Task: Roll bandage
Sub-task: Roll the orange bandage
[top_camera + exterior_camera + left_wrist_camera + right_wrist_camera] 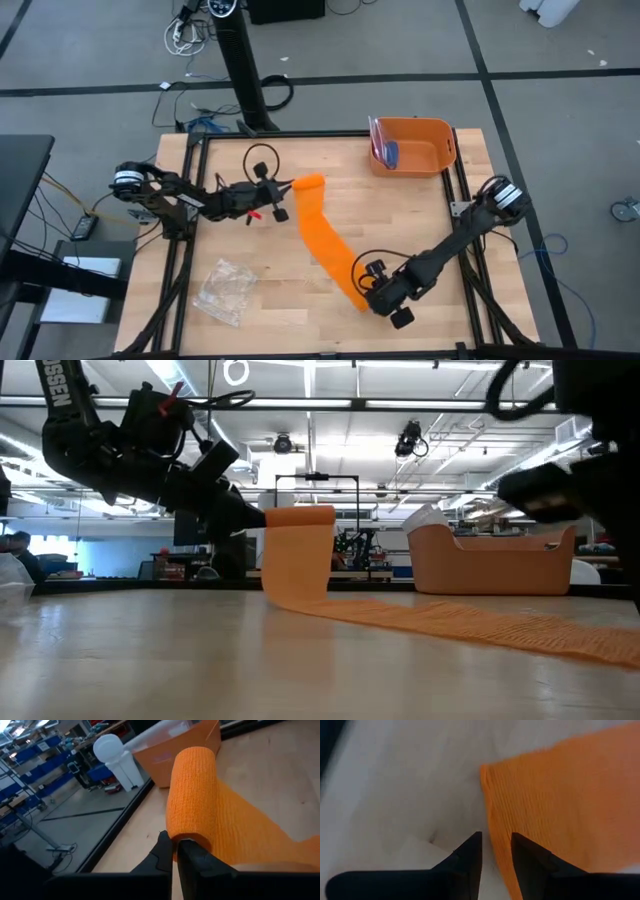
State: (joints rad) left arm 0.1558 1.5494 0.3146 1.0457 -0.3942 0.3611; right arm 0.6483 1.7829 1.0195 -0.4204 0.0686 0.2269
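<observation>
— What has the left tool (288,189) got hold of?

— Its two dark fingers (165,851) are pinched almost together on the rolled end of the bandage (327,232). That end is a short orange cylinder, held up off the worktop (410,215); in the low view the cloth hangs straight down from it.

— And the rest of the strip?

— It runs flat across the wood from the roll, curving toward the near right, where its free end lies at the right tool (377,297).

— Is the right tool gripping that end?

— Its fingers (468,855) are still partly open and closing, a small gap between them, set down at the edge of the strip. The cloth's edge runs right beside that gap, but I cannot tell whether it is actually caught between them.

— Anything else on the worktop?

— An orange bin (412,146) at the far right corner, well apart from the bandage, and a crinkled clear plastic bag (227,290) near the front left.
</observation>
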